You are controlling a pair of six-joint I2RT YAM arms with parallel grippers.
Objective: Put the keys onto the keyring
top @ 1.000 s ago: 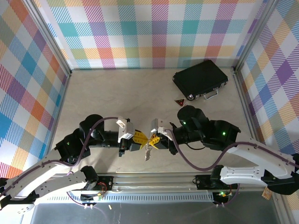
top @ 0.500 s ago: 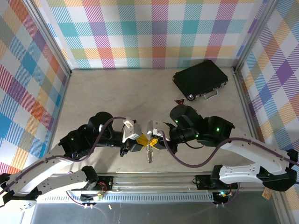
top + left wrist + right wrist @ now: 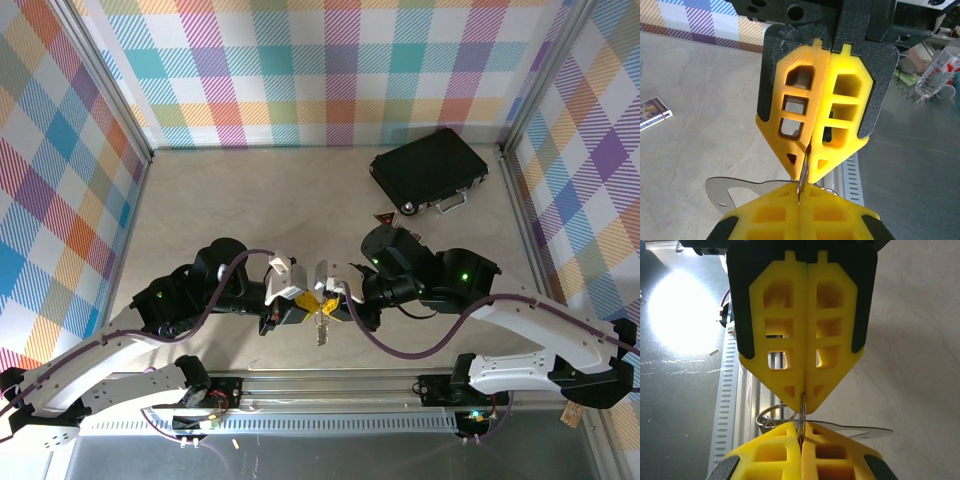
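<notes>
My two grippers meet tip to tip over the near middle of the table. The left gripper [image 3: 303, 301] [image 3: 801, 194] is shut on the thin wire keyring [image 3: 804, 167], seen edge-on. The right gripper [image 3: 330, 302] [image 3: 802, 429] is shut on the same keyring [image 3: 802, 410] from the opposite side. The silver keys [image 3: 320, 330] hang below the pinched ring. One flat key [image 3: 722, 189] [image 3: 860, 429] sticks out sideways under the fingertips. Further wire loops [image 3: 769, 416] bunch beside the right gripper's yellow fingers [image 3: 775, 455].
A black case [image 3: 428, 170] lies at the back right, with a small patterned card [image 3: 383, 217] [image 3: 652, 112] in front of it. The metal rail [image 3: 330, 385] runs along the near edge, just below the grippers. Checked walls enclose the table on three sides.
Both arms have stayed close together, and the fingertips almost touch. The left gripper has shut fully on the keyring, and the hanging keys shifted slightly right.
</notes>
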